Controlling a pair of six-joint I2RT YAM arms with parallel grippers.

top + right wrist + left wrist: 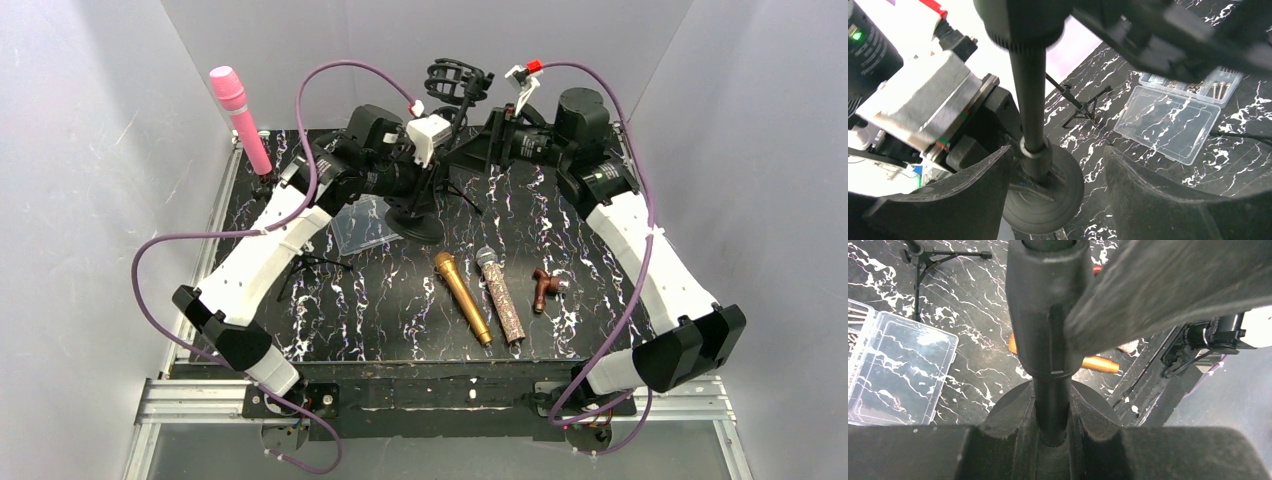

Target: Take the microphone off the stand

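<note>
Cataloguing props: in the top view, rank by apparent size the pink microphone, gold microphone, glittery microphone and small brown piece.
Largest: pink microphone, though raised nearer the camera.
Next: gold microphone and glittery microphone, alike.
Smallest: brown piece.

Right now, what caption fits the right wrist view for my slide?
Right gripper open, fingers either side of the black stand pole above its round base; clear plastic box behind.

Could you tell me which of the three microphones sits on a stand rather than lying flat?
The pink microphone at the far left, raised on its stand; the gold microphone and the glittery microphone lie flat.
</note>
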